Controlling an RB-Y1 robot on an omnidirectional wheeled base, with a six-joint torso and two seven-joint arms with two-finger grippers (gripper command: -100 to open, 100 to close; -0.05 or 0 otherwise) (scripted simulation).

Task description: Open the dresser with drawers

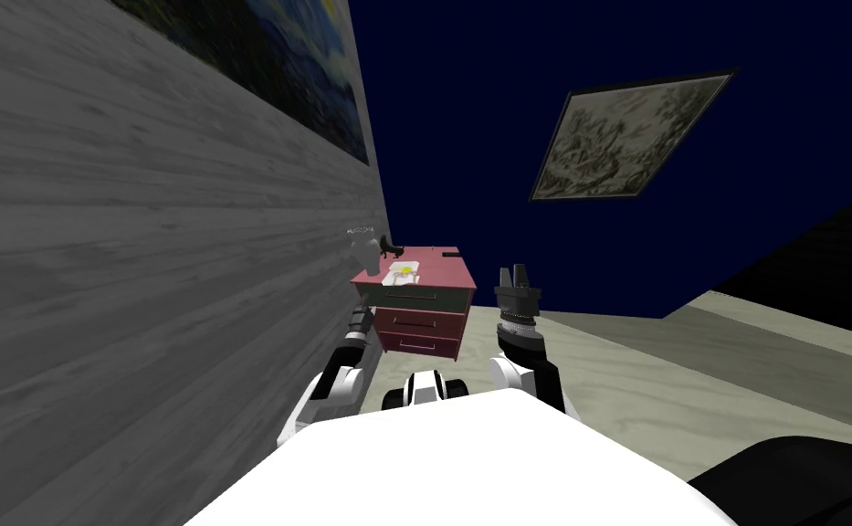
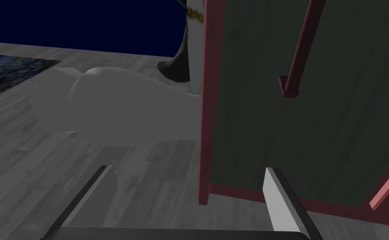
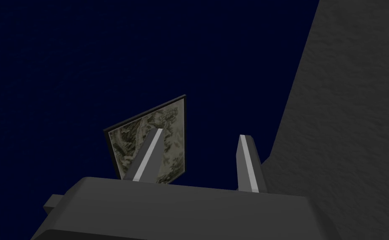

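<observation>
The dresser [image 1: 419,320] is reddish with three drawers and stands against the grey plank wall. Its top drawer [image 1: 412,297] has a dark grey-green front with a bar handle [image 1: 412,294] and seems to stick out a little past the two red drawers below. My left gripper [image 2: 185,200] is low at the dresser's wall-side corner, open. The red edge [image 2: 205,125] of the dresser top above the dark drawer front [image 2: 314,116] stands between its fingers, untouched. A red bar handle [image 2: 299,50] lies further along that front. My right gripper [image 1: 516,278] is raised to the right of the dresser, open and empty.
On the dresser top stand a pale vase [image 1: 363,248], a small dark object [image 1: 390,245] and a white sheet with a yellow spot [image 1: 403,271]. The plank wall [image 1: 141,274] runs close along my left. Pale floor [image 1: 652,356] spreads to the right.
</observation>
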